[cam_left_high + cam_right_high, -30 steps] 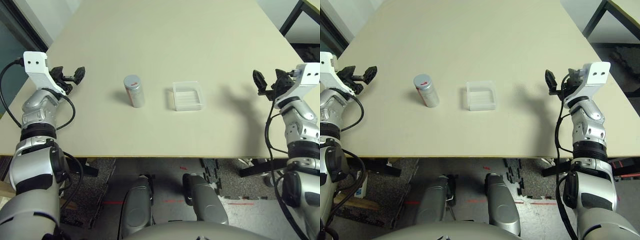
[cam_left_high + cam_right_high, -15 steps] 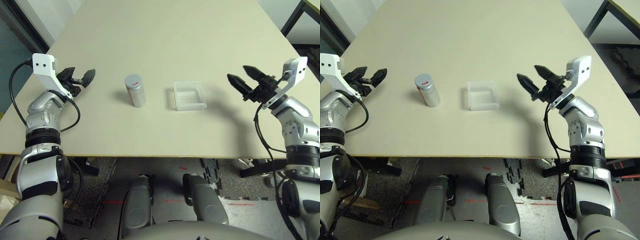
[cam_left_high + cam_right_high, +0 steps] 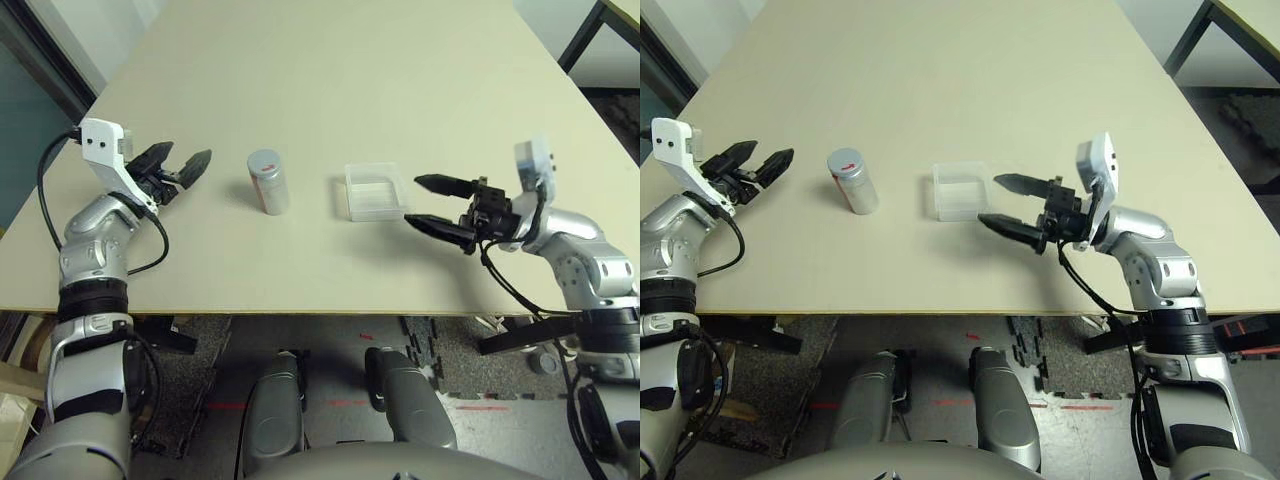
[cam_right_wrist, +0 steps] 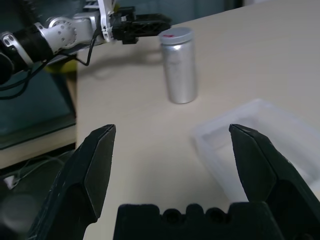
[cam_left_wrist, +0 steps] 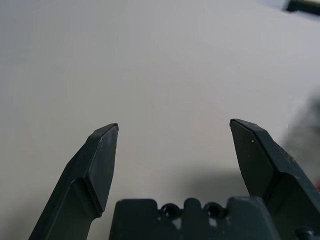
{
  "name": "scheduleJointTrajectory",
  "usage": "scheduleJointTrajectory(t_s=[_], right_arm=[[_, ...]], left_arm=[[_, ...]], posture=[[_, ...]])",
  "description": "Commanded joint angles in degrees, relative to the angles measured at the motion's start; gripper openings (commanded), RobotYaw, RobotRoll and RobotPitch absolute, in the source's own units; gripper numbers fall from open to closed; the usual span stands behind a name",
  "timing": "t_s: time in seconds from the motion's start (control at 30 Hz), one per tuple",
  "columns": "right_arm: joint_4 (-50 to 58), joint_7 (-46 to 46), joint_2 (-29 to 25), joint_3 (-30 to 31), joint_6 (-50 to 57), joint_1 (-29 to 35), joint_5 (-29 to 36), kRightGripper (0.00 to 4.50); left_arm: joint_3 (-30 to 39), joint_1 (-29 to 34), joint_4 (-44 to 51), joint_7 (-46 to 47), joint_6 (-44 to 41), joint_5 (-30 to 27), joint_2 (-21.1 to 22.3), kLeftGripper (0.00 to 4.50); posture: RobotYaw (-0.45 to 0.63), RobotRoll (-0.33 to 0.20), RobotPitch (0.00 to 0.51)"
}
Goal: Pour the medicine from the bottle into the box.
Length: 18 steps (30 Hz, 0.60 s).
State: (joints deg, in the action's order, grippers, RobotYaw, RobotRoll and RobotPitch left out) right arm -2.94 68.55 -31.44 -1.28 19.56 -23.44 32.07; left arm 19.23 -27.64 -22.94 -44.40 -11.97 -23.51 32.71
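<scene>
**Both grippers open, bottle capped and untouched**

Head views: small silvery-grey cylindrical pill bottle point(image 3: 268, 182) stood upright on the beige table point(image 3: 330, 70), its domed grey cap on and a red mark showing on top; shallow transparent plastic box point(image 3: 376, 192) sat just to the robot's right of it, apart from it; left gripper point(image 3: 189, 167) hung near the bottle's left side, fingers spread, holding nothing; right gripper point(image 3: 429, 204) lay just beside the box's right edge, fingers wide apart, one tip near the box's near corner, empty; medicine could not be seen, the bottle being closed.

Left wrist view: two black fingers point(image 5: 100, 155) stood wide apart over bare tabletop; nothing between them.

Right wrist view: black fingers point(image 4: 97, 160) widely parted; clear box point(image 4: 260, 145) lay partly between them, bottle point(image 4: 179, 65) upright beyond it, left gripper point(image 4: 147, 22) just behind the bottle.
</scene>
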Motion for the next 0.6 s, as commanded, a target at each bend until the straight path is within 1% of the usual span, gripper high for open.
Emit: scheduleJointTrajectory(t_s=[0.03, 0.23, 0.37, 0.47, 0.6], right_arm=[[-1.02, 0.98, 0.42, 1.4, -0.53, -0.63, -1.01, 4.5], [-3.92, 1.73, 1.66, 2.6, -2.32, -2.01, -2.7, 4.5], [-5.82, 1.86, 2.12, 2.97, -3.66, -3.02, -3.67, 4.5], [-7.0, 1.84, 2.43, 3.1, -4.58, -3.58, -4.36, 4.5], [-7.77, 1.7, 2.7, 3.18, -5.32, -3.85, -5.2, 4.5]], left_arm=[[-0.12, 4.14, 6.23, -0.67, -1.82, -2.16, -0.72, 4.47], [-0.45, 12.07, 16.99, -0.45, -4.82, -5.58, -2.36, 4.47], [-1.6, 15.93, 21.82, -0.54, -4.93, -6.13, -3.8, 4.47], [-3.2, 17.71, 23.56, -1.08, -3.34, -5.36, -4.85, 4.47], [-4.76, 18.01, 23.7, 0.05, -1.96, -4.29, -6.27, 4.47]], posture=[[-0.03, 0.0, 0.169], [-0.01, 0.0, 0.174], [0.0, 0.0, 0.176], [0.0, 0.0, 0.175], [-0.01, 0.0, 0.173]])
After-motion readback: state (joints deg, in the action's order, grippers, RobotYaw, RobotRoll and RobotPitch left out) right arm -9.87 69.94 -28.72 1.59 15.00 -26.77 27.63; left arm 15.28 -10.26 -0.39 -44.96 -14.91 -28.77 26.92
